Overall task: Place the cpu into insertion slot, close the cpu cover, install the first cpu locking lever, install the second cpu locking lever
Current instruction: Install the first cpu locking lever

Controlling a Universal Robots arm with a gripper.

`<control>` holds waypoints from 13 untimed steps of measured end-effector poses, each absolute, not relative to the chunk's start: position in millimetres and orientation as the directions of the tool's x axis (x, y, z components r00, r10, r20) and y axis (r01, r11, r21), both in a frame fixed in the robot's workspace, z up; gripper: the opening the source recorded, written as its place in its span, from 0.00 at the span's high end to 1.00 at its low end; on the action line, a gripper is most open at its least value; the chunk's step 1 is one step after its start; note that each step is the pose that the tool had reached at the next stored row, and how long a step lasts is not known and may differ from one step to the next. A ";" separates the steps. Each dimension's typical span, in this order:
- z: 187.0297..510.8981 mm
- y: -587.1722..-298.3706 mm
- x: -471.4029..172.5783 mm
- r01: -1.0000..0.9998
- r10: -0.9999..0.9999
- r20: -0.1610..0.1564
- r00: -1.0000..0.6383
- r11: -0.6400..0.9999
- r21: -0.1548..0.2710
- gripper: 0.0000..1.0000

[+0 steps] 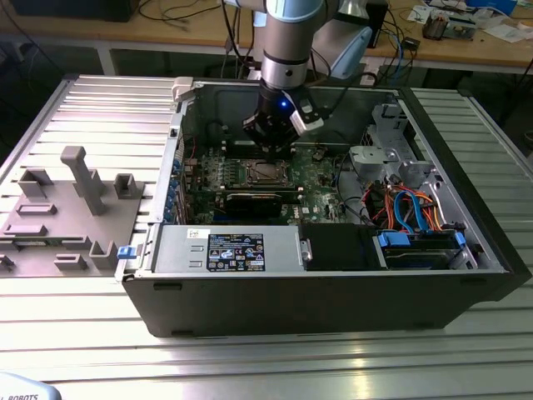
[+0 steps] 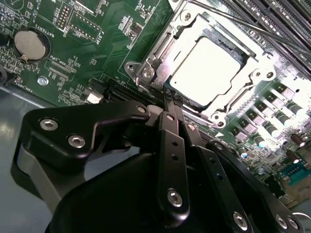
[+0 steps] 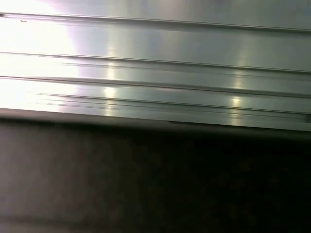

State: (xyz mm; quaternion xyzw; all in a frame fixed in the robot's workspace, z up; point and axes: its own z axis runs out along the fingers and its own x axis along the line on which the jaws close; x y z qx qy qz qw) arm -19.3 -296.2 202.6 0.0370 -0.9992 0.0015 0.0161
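Note:
The cpu lies flat in the insertion slot, its metal top glaring bright. The cpu cover, a silver frame with a square window, is down around it. A thin metal lever rod runs along one side of the socket. My gripper is shut, nothing visible between the black fingers, and its tips sit at the socket's edge by a corner of the cover. In the exterior view the gripper hangs just above the green board inside the open computer case.
Long black memory slots flank the socket, and a coin cell sits on the board. A black card, a power supply and a drive cage with blue and orange cables crowd the case. A grey fixture stands on the slatted table.

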 end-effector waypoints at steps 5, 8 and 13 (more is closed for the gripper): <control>200.9 -295.8 -16.6 -0.074 -0.074 0.035 -0.997 0.997 0.001 0.89; 199.5 -295.2 -16.2 -0.074 -0.074 0.034 -0.997 0.997 0.011 0.89; 201.1 -294.8 -16.1 -0.074 -0.075 0.034 -0.997 0.997 0.020 0.89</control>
